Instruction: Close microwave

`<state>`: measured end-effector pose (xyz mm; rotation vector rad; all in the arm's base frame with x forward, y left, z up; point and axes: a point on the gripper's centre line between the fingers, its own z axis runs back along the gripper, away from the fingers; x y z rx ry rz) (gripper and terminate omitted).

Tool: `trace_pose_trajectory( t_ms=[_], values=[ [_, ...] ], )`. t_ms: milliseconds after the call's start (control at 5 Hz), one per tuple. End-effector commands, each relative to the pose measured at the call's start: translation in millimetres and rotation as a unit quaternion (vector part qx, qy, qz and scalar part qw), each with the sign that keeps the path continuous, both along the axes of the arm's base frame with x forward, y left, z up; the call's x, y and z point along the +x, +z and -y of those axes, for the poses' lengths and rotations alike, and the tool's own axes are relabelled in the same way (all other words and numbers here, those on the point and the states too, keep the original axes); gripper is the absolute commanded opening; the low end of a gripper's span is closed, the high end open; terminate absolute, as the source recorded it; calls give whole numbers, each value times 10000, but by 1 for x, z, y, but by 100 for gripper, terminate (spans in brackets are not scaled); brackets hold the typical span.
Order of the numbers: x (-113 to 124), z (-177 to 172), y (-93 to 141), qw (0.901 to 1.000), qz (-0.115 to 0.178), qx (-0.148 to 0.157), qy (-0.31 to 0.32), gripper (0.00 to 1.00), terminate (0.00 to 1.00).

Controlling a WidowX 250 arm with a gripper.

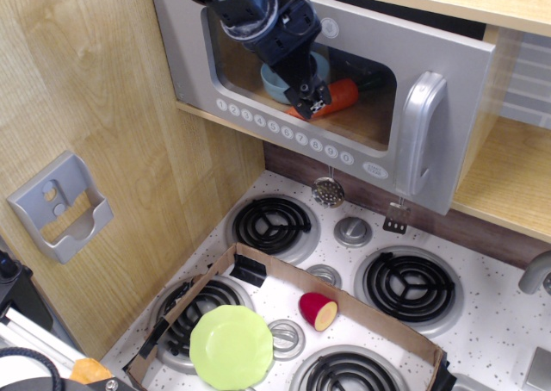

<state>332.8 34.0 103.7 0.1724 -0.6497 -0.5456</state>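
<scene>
Overhead, a toy microwave (344, 89) sits in a wooden cabinet above a white toy stove (482, 331) with black coil burners. Its wide silver-grey door, hinged on the left, is nearly shut but not flush: the right edge with the chunky curved handle (420, 133) stands a little out from the cabinet face. Through the clear window an orange carrot (340, 94) and a blue bowl (280, 83) show inside the wooden cavity.

A black robot arm reaches down from the top left, and its gripper (314, 104) rests against the front of the door window, near the middle. The fingertips look close together, holding nothing, though the view is too dark and small to be sure.

Several things could go wrong from here. The gripper presses on the smooth window, not the handle, so it may slide across the plastic and lose its push. Pushing fairly near the hinge gives little leverage, and the door may stop short of closing or spring back out. A hard shove could also rock the light toy cabinet.

On the stove below lie a cardboard tray (362, 309), a green plate (231, 348) and a red fruit piece (317, 310), well clear of the door.
</scene>
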Motion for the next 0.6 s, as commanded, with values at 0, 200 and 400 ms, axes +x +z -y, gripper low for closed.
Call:
trace_pose_trajectory(
  t_ms=[0,200,400],
  values=[
    [17,8,26,9995,245,138,-148,100,0],
    [20,9,26,9994,240,141,-190,100,0],
    [19,10,26,9995,231,152,-160,100,100]
  ],
)
